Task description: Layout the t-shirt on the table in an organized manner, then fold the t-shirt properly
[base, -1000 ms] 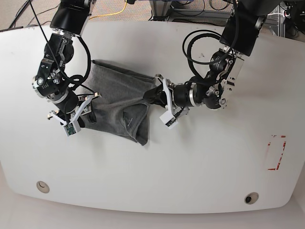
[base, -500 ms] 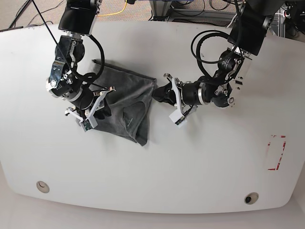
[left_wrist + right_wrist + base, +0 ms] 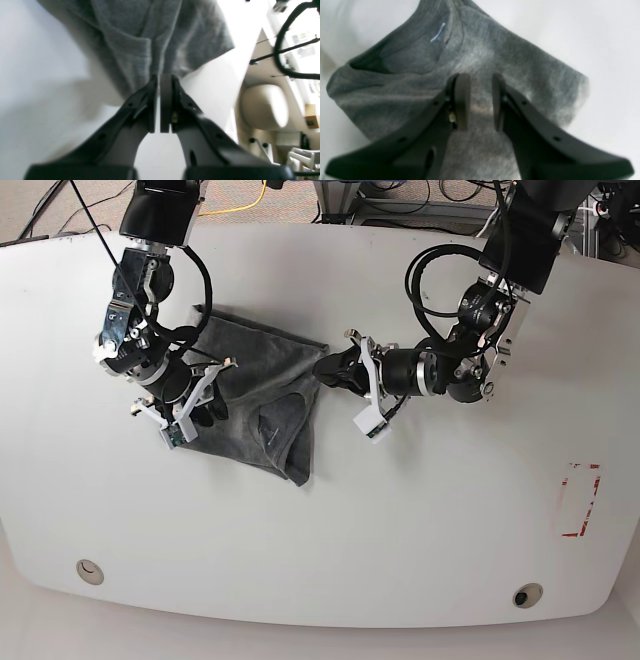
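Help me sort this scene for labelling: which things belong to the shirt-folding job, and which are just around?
Part of the job:
t-shirt
table
left tool, shut at the shirt's edge
right tool, open over the shirt

Just around:
red dashed mark
two round holes
yellow cable

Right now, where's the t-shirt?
In the base view the t-shirt lies bunched on the table, left of centre, between the right gripper and the left gripper.
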